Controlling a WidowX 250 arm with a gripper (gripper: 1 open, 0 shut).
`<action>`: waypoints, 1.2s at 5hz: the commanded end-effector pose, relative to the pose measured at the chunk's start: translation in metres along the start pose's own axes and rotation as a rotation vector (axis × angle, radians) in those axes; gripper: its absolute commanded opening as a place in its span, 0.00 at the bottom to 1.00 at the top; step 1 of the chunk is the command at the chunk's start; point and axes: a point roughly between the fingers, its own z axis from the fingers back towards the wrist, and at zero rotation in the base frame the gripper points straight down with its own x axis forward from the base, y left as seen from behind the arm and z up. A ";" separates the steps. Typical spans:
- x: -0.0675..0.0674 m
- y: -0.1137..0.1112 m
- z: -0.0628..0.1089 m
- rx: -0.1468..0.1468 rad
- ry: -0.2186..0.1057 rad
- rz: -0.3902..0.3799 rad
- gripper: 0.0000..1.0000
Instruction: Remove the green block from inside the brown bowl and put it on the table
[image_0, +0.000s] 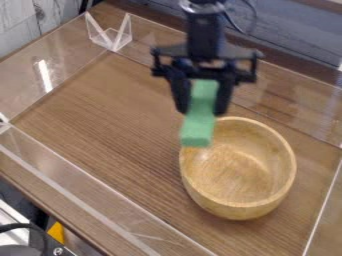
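My gripper (203, 92) points straight down and is shut on the upper end of the green block (199, 120). The block hangs upright from the fingers, its lower end in the air just left of the brown bowl's rim. The brown bowl (274, 195) sits on the table (107, 120) at the lower right, a round light wooden dish with a thick rim and nothing inside it. The gripper is above and to the left of the bowl, over its left edge.
Clear acrylic walls (54, 75) run along the table's left and front edges. A small clear acrylic stand (110, 32) sits at the back left. The arm (203, 25) rises out of the top of the view.
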 end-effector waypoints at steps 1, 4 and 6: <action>0.003 0.019 0.015 0.007 -0.064 -0.062 0.00; -0.018 0.018 0.014 0.058 -0.104 -0.108 0.00; -0.024 0.014 0.013 0.081 -0.121 -0.146 0.00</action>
